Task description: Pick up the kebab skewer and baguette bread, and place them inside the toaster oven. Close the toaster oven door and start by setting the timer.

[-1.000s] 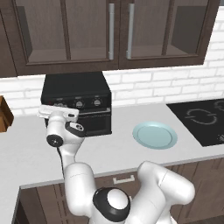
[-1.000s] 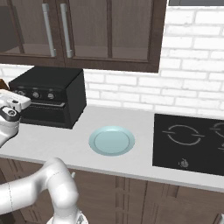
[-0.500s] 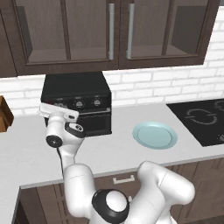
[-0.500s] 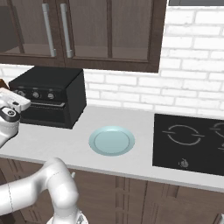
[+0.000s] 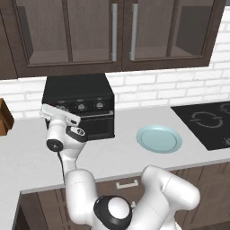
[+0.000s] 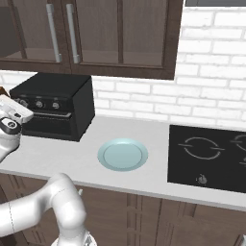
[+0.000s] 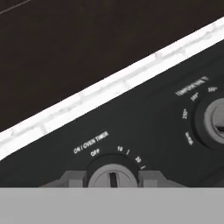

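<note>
Toaster oven point(image 5: 78, 105), a matte black box with squared edges, sits on the pale grey counter point(image 5: 27, 152) against the white brick wall in the left base view, its door point(image 5: 96, 127) shut. Two round knobs show on its control strip; the white arm's hand covers the strip's left end. A smooth, round, pale blue plate point(image 5: 159, 138) lies on the counter to the oven's right, well apart from it, and a glossy black cooktop point(image 5: 206, 123) lies beyond that.

From the right base view, the toaster oven point(image 6: 53, 110) stands at the left under dark wood cabinets with glass fronts and slim metal handles. The plate point(image 6: 122, 154) lies between the oven and the cooktop point(image 6: 206, 156), which carries thin grey ring markings.

Up close in the hand view, the gripper point(image 7: 113, 178) has its two dark fingertips point(image 7: 72, 179) clamped on either side of the round grey timer knob point(image 7: 113, 177). White lettering above it reads "ON / OVEN TIMER", "OFF", "10" and "20". A second knob point(image 7: 214, 120) at the right carries "TEMPERATURE" and small numbers too blurred to read fully.
</note>
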